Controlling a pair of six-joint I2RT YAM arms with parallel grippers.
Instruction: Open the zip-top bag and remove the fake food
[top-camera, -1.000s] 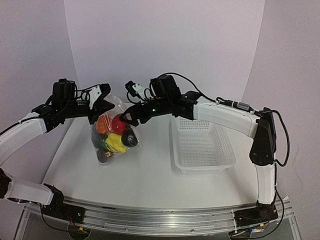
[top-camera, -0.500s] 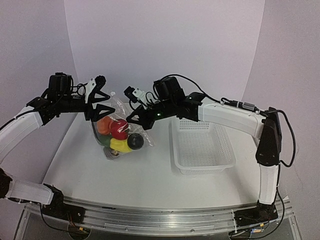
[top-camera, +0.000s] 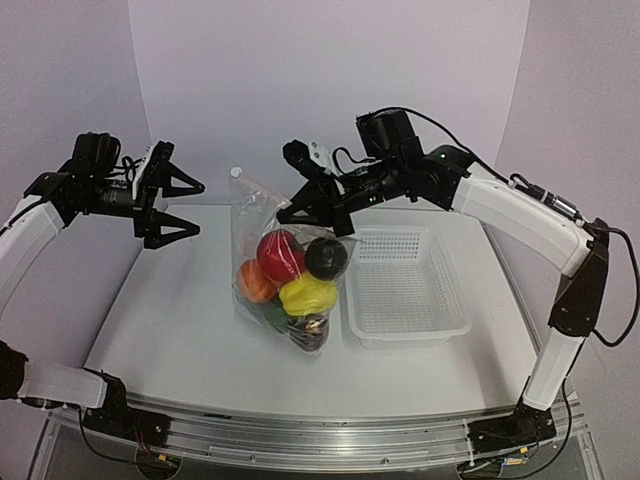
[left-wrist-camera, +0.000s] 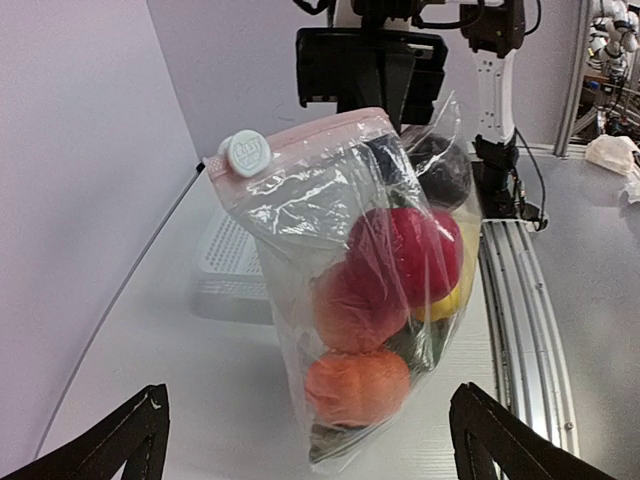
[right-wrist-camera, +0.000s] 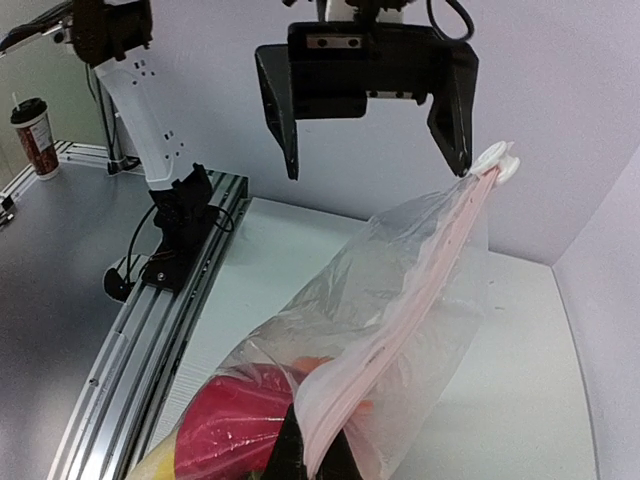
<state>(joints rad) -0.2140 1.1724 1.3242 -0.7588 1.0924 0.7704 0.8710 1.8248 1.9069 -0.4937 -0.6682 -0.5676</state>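
Observation:
The clear zip-top bag (top-camera: 262, 215) hangs over the table's middle, held by its pink zip strip (right-wrist-camera: 400, 330), with the white slider (left-wrist-camera: 245, 153) at a free upper corner. My right gripper (top-camera: 318, 218) (right-wrist-camera: 315, 452) is shut on the strip near its middle. The fake food sits bunched inside: a red piece (top-camera: 280, 254), a black one (top-camera: 326, 258), a yellow one (top-camera: 308, 295) and an orange one (left-wrist-camera: 357, 385). My left gripper (top-camera: 190, 208) (left-wrist-camera: 310, 420) stands wide open to the bag's left, touching nothing. I cannot tell whether the bag's bottom touches the table.
A white mesh basket (top-camera: 440, 290) stands just right of the bag, under the right arm. The purple back wall is close behind, and the rail (top-camera: 300, 435) runs along the near table edge.
My left gripper opened, let go of the bag and drew back left. My right gripper shut on the zip strip and carried the bag rightward toward the basket.

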